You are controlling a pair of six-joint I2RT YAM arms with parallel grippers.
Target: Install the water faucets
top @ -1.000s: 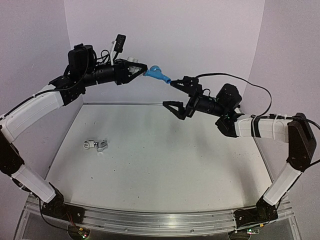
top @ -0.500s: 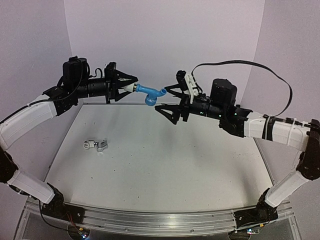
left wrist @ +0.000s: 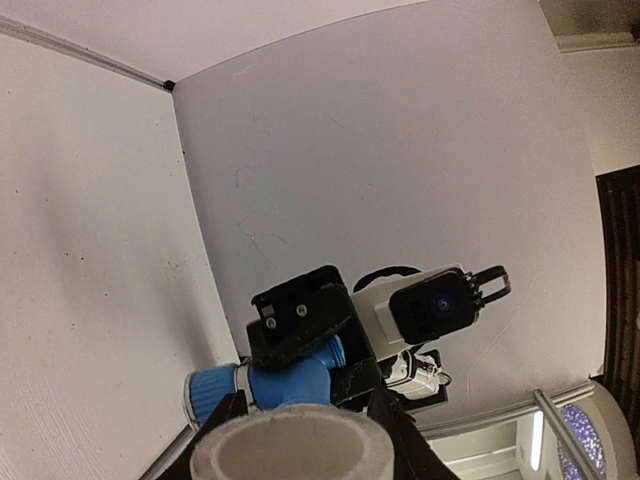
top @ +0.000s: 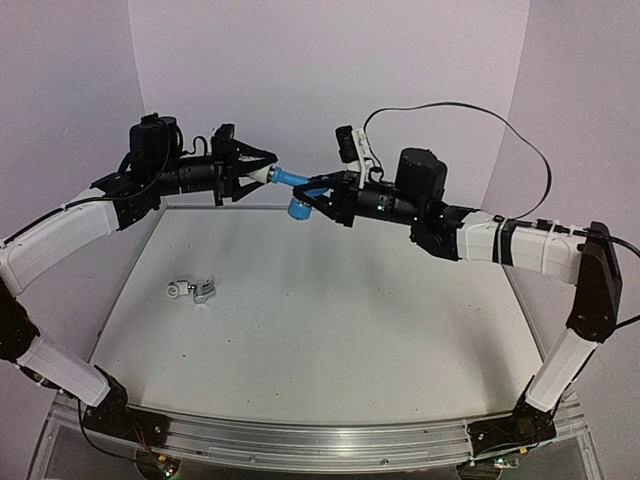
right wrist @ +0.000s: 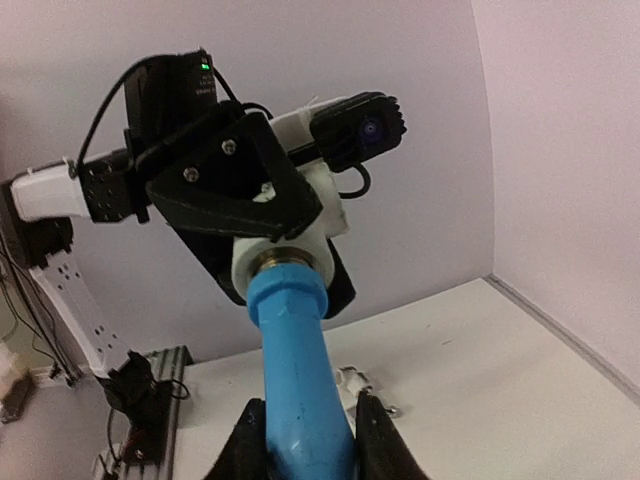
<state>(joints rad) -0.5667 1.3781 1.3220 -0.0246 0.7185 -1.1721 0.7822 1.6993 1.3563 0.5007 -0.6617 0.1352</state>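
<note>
The light blue faucet (top: 292, 182) hangs in the air above the table's back edge, its threaded end seated in a white fitting (top: 262, 173). My left gripper (top: 255, 173) is shut on that fitting. My right gripper (top: 316, 193) is shut on the faucet's blue body from the right. The right wrist view shows the blue faucet (right wrist: 296, 380) between my fingers and running up into the white fitting (right wrist: 285, 250). From the left wrist I see the fitting's open end (left wrist: 292, 446) with the blue faucet (left wrist: 290, 378) behind it. The silver faucet (top: 203, 291) lies on the table at the left.
A small white piece (top: 178, 291) lies touching the silver faucet. The white table (top: 330, 320) is walled at the back and on both sides. Both arms meet high over its back edge.
My right gripper has moved left onto the blue faucet and shut on it. The left gripper has stayed where it was half a second ago, still holding the fitting.
</note>
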